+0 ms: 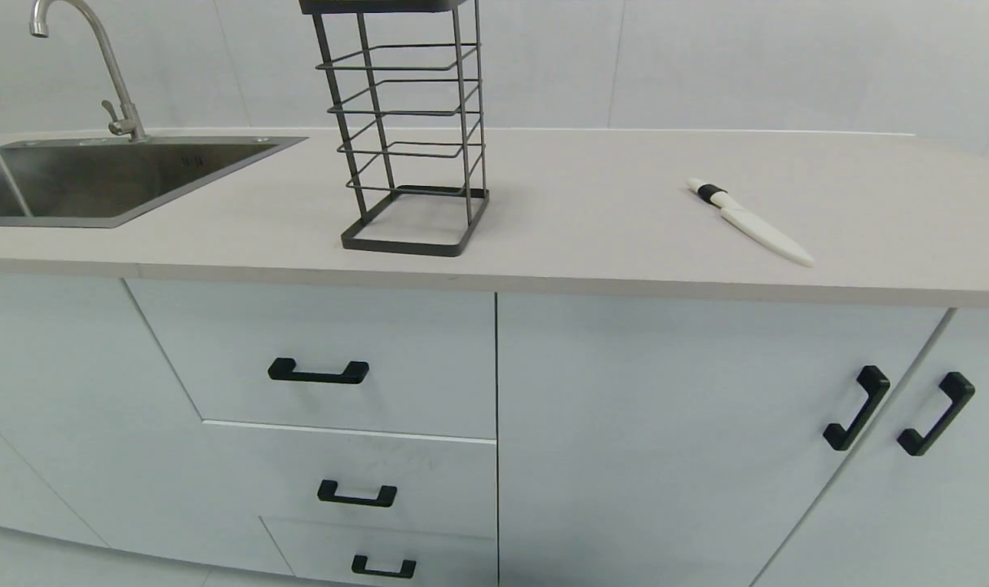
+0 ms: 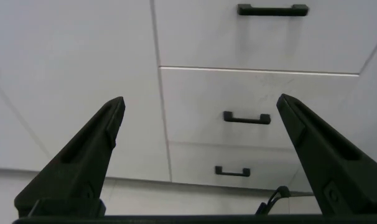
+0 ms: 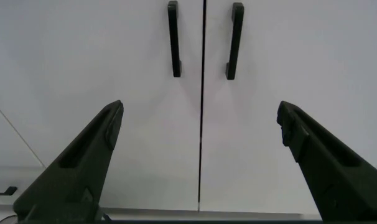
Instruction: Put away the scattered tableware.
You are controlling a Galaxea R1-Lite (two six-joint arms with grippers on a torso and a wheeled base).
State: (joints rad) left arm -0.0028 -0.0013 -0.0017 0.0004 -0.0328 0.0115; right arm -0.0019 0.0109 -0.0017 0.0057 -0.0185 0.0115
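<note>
- A slim white knife with a black band on its handle (image 1: 749, 221) lies flat on the right of the pale grey countertop (image 1: 592, 212), its tip towards the near right edge. It is the one loose piece to put away.
- A tall black wire rack (image 1: 412, 139) stands upright well to the knife's left, beside the steel sink (image 1: 135, 214). It is probably the knife's destination.
- The left gripper (image 2: 201, 102) hangs low before the white drawer fronts (image 2: 257, 87), fingers spread wide and empty.
- The right gripper (image 3: 201, 107) faces the paired white cabinet doors (image 3: 114, 74), likewise spread and empty. Both seem parked below counter height, so they need to lift before reaching.
</note>
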